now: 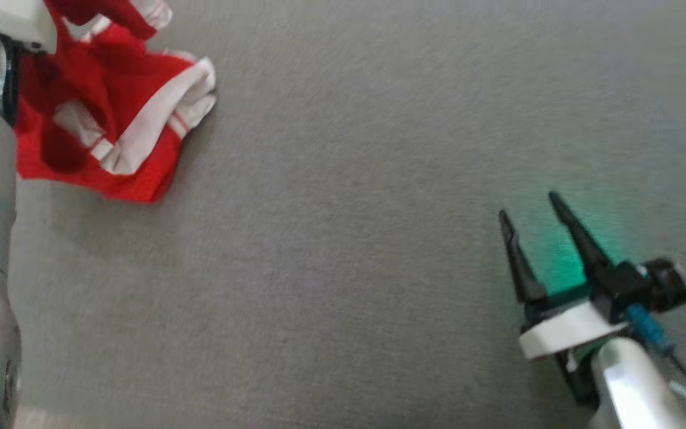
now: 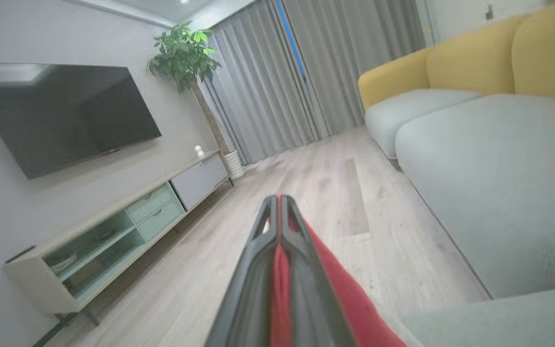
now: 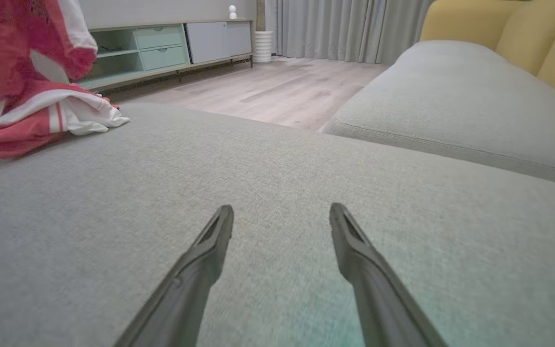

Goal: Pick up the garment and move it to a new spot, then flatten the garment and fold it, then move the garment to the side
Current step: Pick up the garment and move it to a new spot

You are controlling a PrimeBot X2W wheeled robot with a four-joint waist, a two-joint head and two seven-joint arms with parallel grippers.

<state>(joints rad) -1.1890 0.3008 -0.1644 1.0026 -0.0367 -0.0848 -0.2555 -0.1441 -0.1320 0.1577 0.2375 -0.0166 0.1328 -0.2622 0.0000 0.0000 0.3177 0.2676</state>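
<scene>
Left wrist view shows the left gripper point(image 2: 278, 200) clamped on the red-and-white garment point(image 1: 128, 83), bunched on the grey sofa point(image 1: 343, 238) well left of the right gripper point(image 1: 528, 205), whose fingers stand apart.

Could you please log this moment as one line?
left gripper: shut on garment | right gripper: open, empty | garment: crumpled on cushion

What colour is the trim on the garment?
White, on the crumpled red fabric garment; clearest in the head view.
</scene>
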